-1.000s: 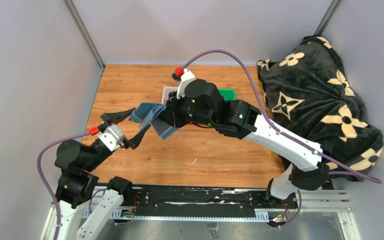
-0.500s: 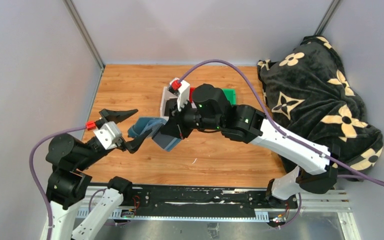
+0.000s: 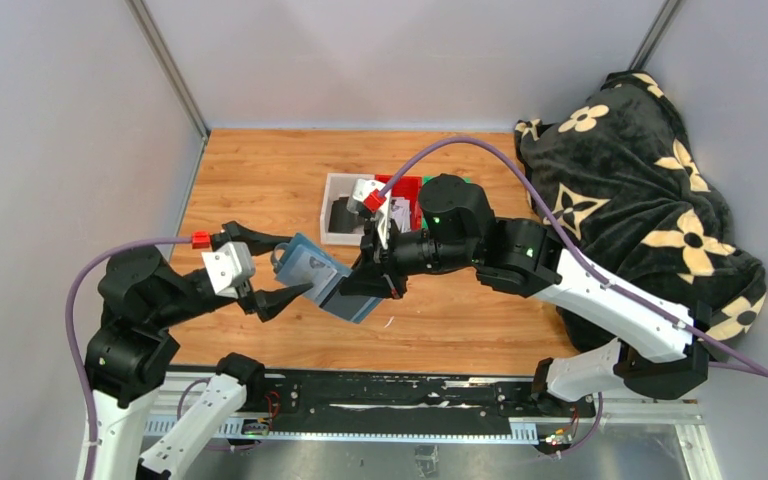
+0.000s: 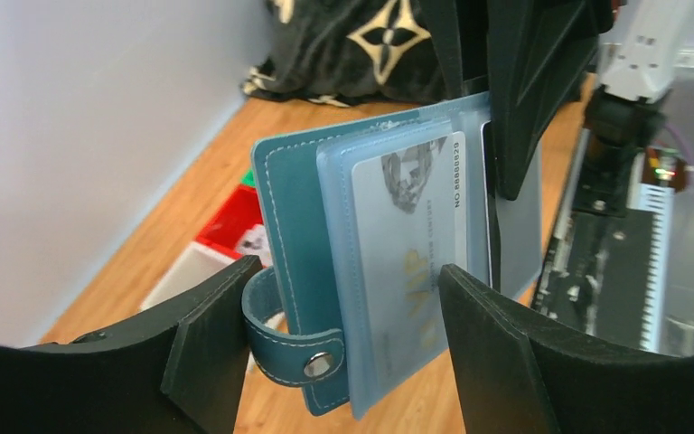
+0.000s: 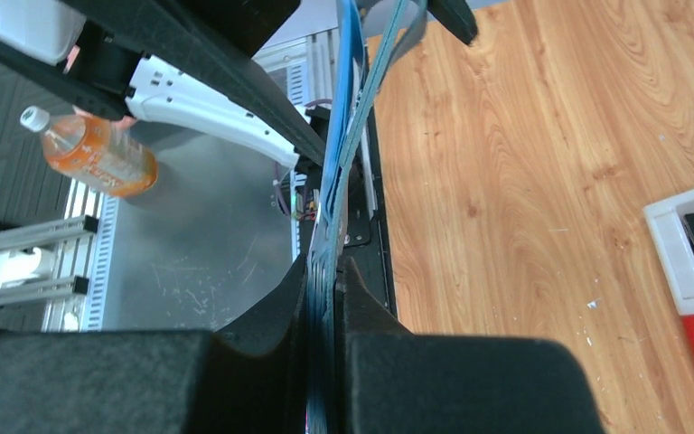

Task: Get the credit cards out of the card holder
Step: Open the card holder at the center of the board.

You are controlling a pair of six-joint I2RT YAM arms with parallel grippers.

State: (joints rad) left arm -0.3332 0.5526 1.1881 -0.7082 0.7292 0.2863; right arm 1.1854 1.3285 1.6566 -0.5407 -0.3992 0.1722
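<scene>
The slate-blue card holder (image 3: 312, 268) hangs above the table, spread open. My right gripper (image 3: 368, 284) is shut on its right edge; in the right wrist view the jaws (image 5: 327, 298) pinch the thin blue edge of the card holder (image 5: 343, 136). My left gripper (image 3: 298, 267) is open, one finger on each side of the holder's free half. The left wrist view shows the card holder (image 4: 289, 217) between my left gripper (image 4: 351, 271) fingers without touching them. A pale printed credit card (image 4: 411, 226) sits inside a clear sleeve. A snap strap (image 4: 318, 364) hangs at the bottom.
A white bin (image 3: 332, 210) and a red bin (image 3: 407, 188) stand behind the arms, and a green bin (image 3: 460, 184) peeks out beyond them. A black flowered blanket (image 3: 640, 210) fills the right side. An orange bottle (image 5: 90, 149) lies off the table.
The right arm has carried the card holder nearer and to the right. The left gripper, which had drawn back, now stands around the holder's free side. The bins have come into view.
</scene>
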